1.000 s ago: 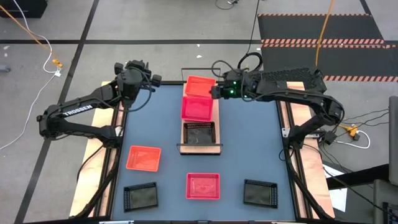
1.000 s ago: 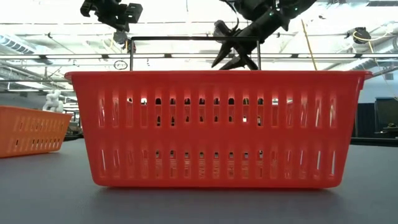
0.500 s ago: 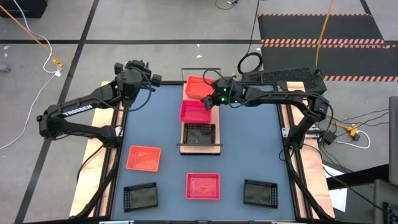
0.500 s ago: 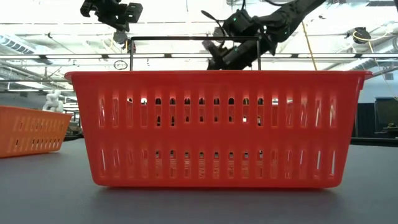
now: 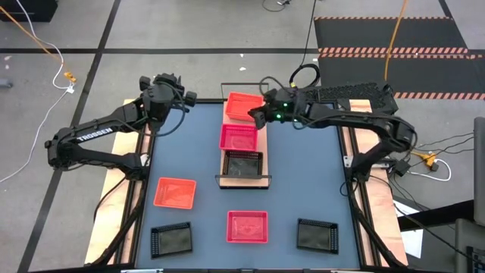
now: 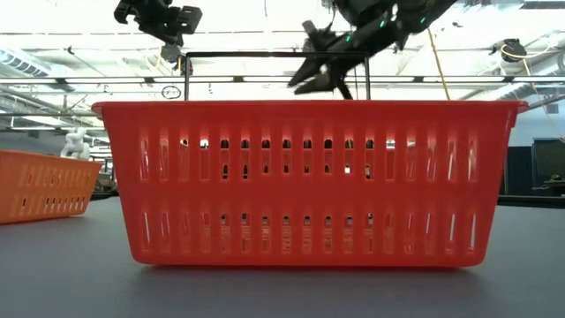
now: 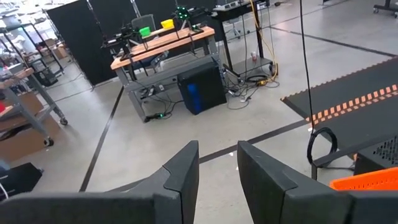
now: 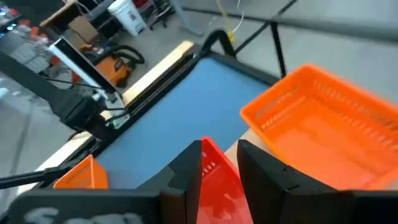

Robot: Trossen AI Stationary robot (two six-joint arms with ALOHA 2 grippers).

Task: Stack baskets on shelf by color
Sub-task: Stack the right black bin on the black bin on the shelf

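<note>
The shelf (image 5: 244, 181) runs from the far edge toward the table's middle. On it sit an orange basket (image 5: 244, 106) at the far end, a pink-red basket (image 5: 238, 137) in the middle and a black basket (image 5: 242, 162) at the near end. My right gripper (image 5: 256, 119) is at the pink-red basket's far right corner, part open; the right wrist view shows the orange basket (image 8: 323, 130) just beyond. My left gripper (image 5: 189, 97) hangs high over the table's far left corner, open and holding nothing (image 7: 217, 155). My right gripper holds nothing; the pink-red basket lies beyond and below it, and shows between the two fingers. The fingers come slanting down from the table's far right. The basket lies on the shelf's middle.
On the near half of the table stand an orange basket (image 5: 175, 192), a pink-red basket (image 5: 248, 227) and two black baskets (image 5: 171, 240) (image 5: 317, 234). The near pink-red basket (image 6: 309, 181) fills the low view.
My right gripper has rolled, swung toward the table's left over the shelf and come back a little toward the right, its finger gap unchanged. The pink-red basket, raised a second ago, has come down onto the shelf's middle, between the orange and black baskets.
</note>
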